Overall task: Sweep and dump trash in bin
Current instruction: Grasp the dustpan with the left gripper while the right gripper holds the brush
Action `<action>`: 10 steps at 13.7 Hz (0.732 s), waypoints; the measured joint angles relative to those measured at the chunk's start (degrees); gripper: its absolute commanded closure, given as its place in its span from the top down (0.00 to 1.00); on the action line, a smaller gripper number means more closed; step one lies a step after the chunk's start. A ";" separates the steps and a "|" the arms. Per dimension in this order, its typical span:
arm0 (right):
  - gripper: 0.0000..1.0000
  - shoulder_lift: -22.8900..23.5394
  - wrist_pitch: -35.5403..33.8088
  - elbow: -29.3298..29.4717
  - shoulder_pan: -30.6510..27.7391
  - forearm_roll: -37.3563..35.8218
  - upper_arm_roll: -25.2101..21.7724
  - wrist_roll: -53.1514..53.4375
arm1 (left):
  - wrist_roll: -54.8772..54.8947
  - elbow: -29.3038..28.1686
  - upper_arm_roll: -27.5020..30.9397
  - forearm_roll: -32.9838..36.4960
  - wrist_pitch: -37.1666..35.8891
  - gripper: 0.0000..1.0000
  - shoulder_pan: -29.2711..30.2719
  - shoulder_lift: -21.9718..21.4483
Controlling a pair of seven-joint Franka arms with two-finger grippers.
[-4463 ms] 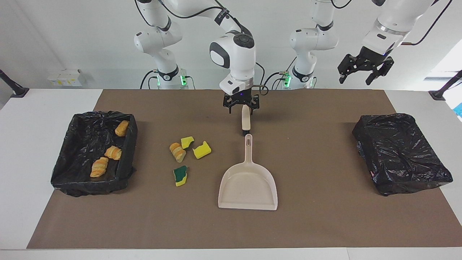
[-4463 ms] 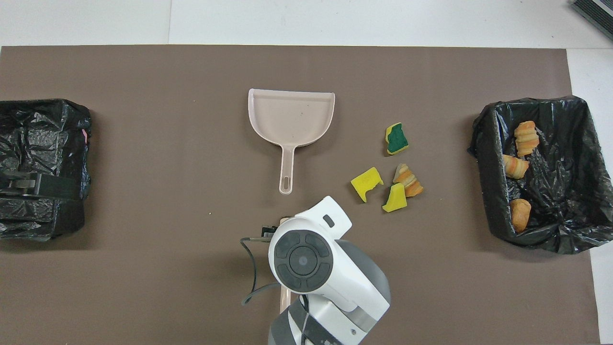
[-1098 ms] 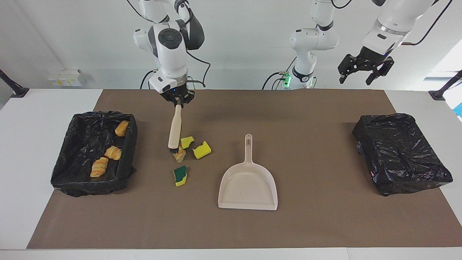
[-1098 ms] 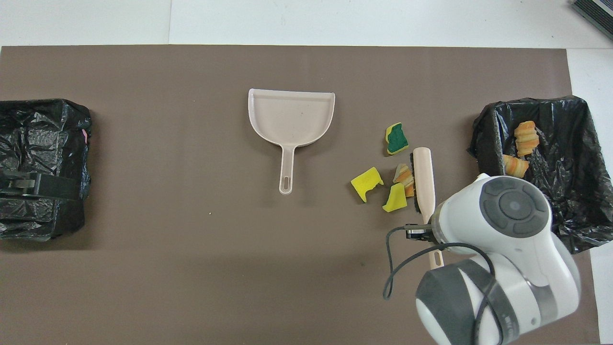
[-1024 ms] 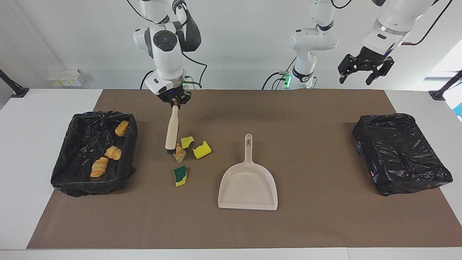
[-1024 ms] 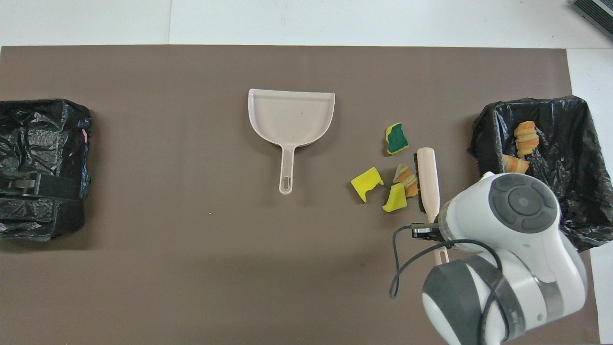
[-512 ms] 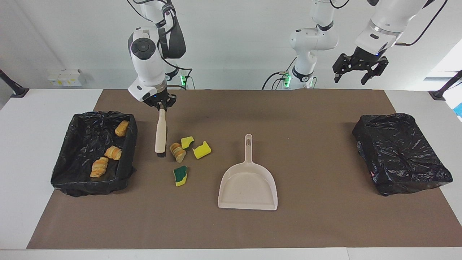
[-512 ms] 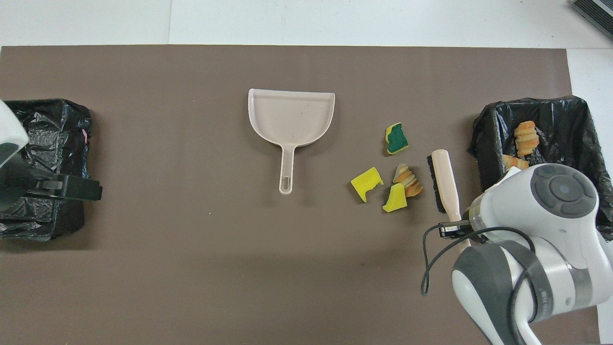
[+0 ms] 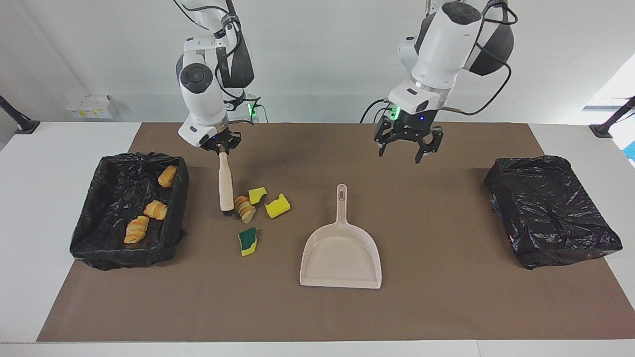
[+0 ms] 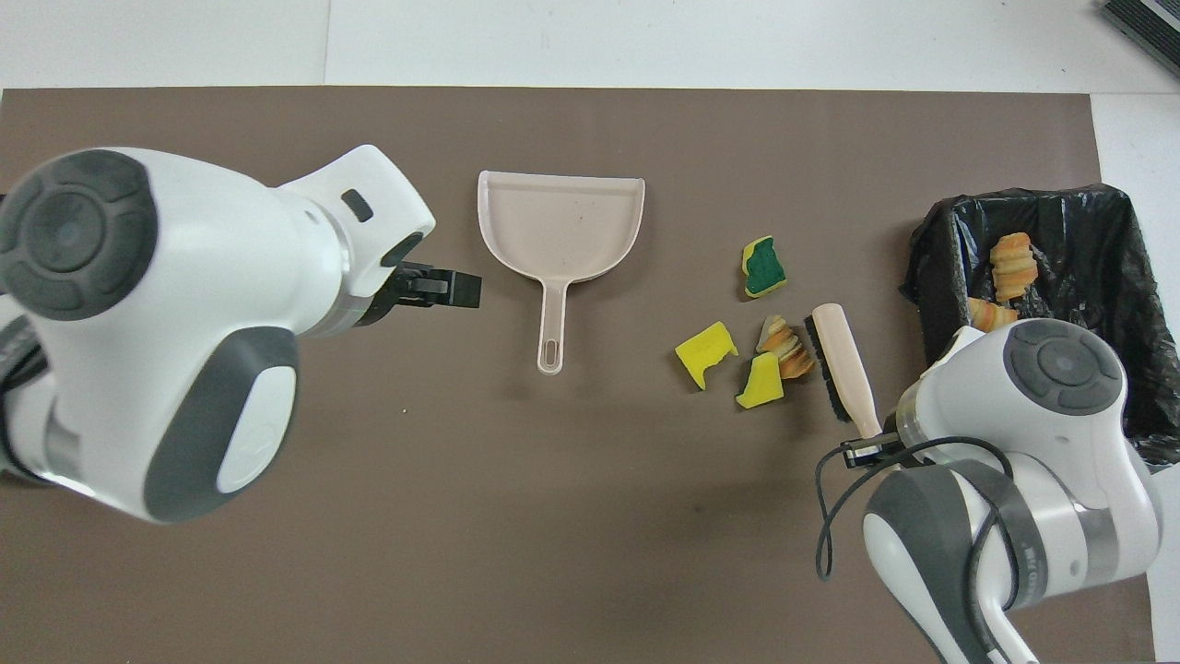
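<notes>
You had no readable text, labels, brands, nos. or signs anywhere in either view.
</notes>
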 measured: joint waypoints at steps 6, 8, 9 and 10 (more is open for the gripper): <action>0.00 1.44 2.60 -0.07 -2.32 0.00 0.01 -0.10 | -10.25 1.67 -0.04 -0.26 13.49 1.00 -7.73 14.91; 0.00 1.70 2.69 -0.07 -2.32 0.00 0.08 -0.10 | -10.29 0.70 0.00 -0.28 13.45 1.00 -8.15 16.12; 0.00 1.72 2.74 -0.07 -2.32 0.00 0.10 -0.10 | -10.29 -0.08 -0.03 -0.29 13.44 1.00 -8.20 16.31; 0.00 1.72 2.75 -0.07 -2.32 0.00 0.11 -0.10 | -10.29 -0.77 -0.05 -0.30 13.45 1.00 -8.57 16.41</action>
